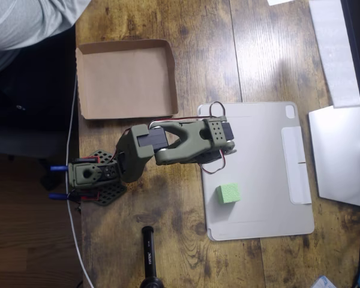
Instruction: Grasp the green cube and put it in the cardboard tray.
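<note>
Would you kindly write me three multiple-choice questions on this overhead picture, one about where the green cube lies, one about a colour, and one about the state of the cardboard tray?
1. Where does the green cube lie?
A. In the cardboard tray
B. On the grey tablet cover
C. On the bare wood beside the arm's base

2. What colour is the robot arm?
A. Olive green
B. Bright orange
C. White

3. What is the state of the cardboard tray?
A. It holds the cube
B. It is turned upside down
C. It sits open side up with a bare floor

Answers: 1 B, the cube rests on the grey tablet cover, near its lower left corner in the overhead view. 2 A, the arm's links are a matte olive green. 3 C, the tray's low walls stand up around a plain brown floor with nothing on it.
</note>
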You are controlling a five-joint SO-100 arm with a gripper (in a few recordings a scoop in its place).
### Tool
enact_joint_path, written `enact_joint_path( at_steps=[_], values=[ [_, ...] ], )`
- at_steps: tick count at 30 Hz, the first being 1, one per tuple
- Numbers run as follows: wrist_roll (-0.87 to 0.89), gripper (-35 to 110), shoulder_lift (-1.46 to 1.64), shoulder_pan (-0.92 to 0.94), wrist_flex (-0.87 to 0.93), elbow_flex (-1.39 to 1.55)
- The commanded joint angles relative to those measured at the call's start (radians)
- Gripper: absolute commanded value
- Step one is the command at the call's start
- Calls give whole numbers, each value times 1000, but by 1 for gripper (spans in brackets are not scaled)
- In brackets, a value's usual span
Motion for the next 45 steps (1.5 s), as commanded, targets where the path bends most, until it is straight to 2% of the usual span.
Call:
enact_joint_path(
  at_steps=[1, 17, 22, 28, 36, 45],
  values=[
    [-9, 0, 190, -83, -12, 31],
    [-9, 0, 195, -83, -12, 28],
    [-23, 0, 207, -44, -44, -67],
    [-179, 0, 199, 91, -179, -190],
    [-313, 2, 132, 285, -158, -494],
    [-385, 3, 104, 403, -236, -453]
  ],
)
